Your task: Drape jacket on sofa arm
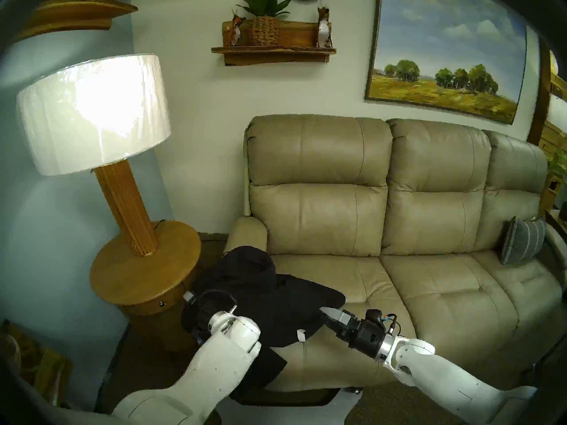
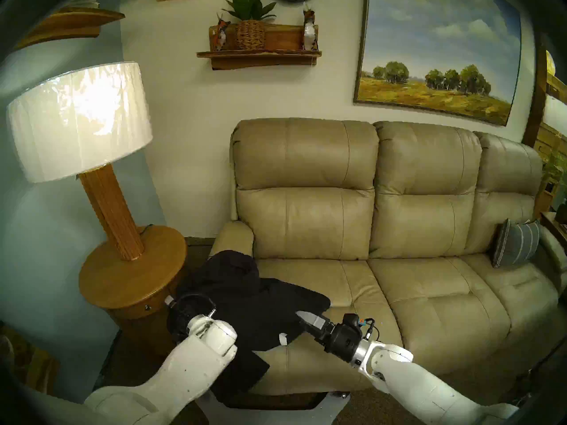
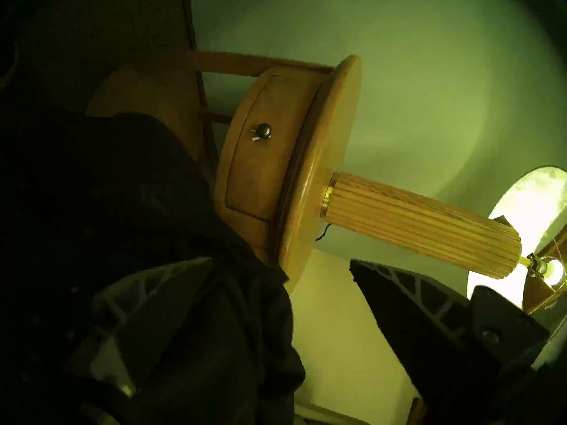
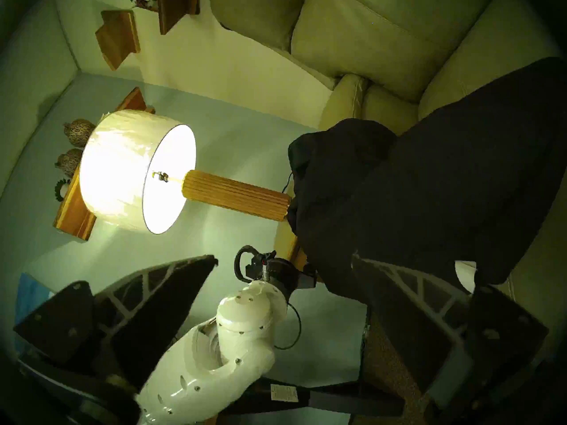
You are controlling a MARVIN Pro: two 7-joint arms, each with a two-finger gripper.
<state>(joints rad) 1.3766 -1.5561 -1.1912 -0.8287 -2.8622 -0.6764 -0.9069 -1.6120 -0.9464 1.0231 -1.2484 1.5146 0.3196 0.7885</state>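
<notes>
Over sofa arm [image 1: 245,234], jacket [image 1: 276,304], both end effectors spread

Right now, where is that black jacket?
In the head view the jacket lies over the sofa arm at the sofa's left end, next to the round side table, spreading onto the nearest seat with both claws beside it.

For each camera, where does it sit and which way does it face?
Head left: high, faces the sofa arm, jacket; both arms show.
Head right: nearly the same.
Left wrist: low, sideways, faces the side table; left tool open.
Right wrist: faces the lamp; right tool open.
Shared: jacket, lamp.
</notes>
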